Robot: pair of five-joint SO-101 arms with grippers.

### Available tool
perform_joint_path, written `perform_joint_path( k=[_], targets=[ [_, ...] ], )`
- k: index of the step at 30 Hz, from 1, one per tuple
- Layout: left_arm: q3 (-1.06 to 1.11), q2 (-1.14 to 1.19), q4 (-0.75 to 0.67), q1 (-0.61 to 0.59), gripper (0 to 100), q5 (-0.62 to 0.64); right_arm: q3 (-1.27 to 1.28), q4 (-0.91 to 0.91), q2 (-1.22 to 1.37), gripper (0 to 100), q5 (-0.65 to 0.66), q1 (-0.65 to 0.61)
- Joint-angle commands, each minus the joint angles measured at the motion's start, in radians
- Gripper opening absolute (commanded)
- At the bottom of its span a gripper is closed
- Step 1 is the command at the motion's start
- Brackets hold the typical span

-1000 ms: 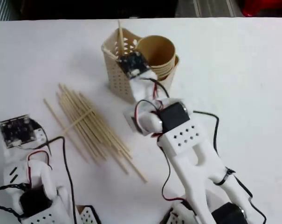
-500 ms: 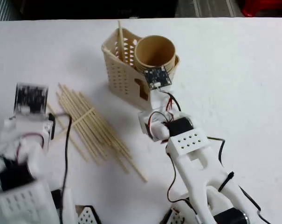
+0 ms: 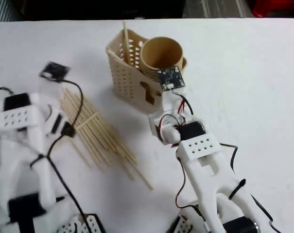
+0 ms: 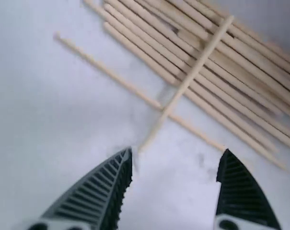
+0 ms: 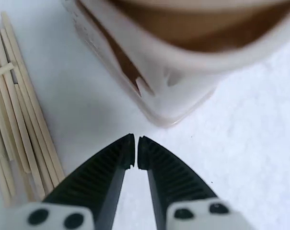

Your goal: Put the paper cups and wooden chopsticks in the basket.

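A cream perforated basket stands at the table's far middle, with stacked paper cups and one upright chopstick inside. A pile of wooden chopsticks lies on the table to its left. My left gripper hangs open just above the pile's end, and one crossing chopstick points in between its fingers. My right gripper is shut and empty, low beside the basket's near corner. The cups show brown above the rim.
The left arm stretches up the table's left side, trailing a black cable. The right arm lies across the near middle. White table stretches right of the basket.
The left arm has risen from the near left corner and swung over the pile's left end. The right gripper has drawn back from over the basket, toward the right.
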Motion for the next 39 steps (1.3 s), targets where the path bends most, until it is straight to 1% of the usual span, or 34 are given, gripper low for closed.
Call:
perform_joint_path(
  k=[1, 5, 8, 11, 15, 20, 25, 30, 35, 39],
  targets=[
    [-0.048, 0.096, -0.058, 0.051, 29, -0.006, -0.009, -0.016, -0.024, 2.8, -0.006, 0.012],
    [-0.046, 0.165, -0.106, 0.048, 29, -0.006, -0.008, -0.016, -0.024, 2.8, -0.006, 0.012],
    [-0.055, 0.199, -0.127, 0.024, 29, -0.005, -0.008, -0.016, -0.024, 2.8, -0.006, 0.012],
    [-0.057, 0.234, -0.181, -0.005, 29, 0.034, -0.008, -0.016, -0.024, 2.8, -0.006, 0.012],
    [-0.058, 0.306, -0.235, -0.008, 29, 0.043, -0.008, -0.016, -0.024, 2.8, -0.006, 0.010],
    [-0.058, 0.372, -0.305, -0.010, 26, 0.106, -0.008, -0.016, -0.024, 2.8, -0.006, 0.008],
    [-0.095, 0.401, -0.298, -0.025, 22, 0.106, -0.008, -0.016, -0.024, 2.8, -0.006, 0.007],
    [-0.152, 0.490, -0.296, -0.094, 21, 0.106, -0.008, -0.016, -0.024, 2.8, -0.006, 0.005],
    [-0.261, 0.591, -0.222, -0.145, 21, 0.107, -0.006, -0.016, -0.024, 2.8, -0.006, 0.005],
    [-0.347, 0.661, -0.157, -0.139, 12, 0.100, -0.006, -0.016, -0.024, 2.8, -0.006, 0.005]
  ],
)
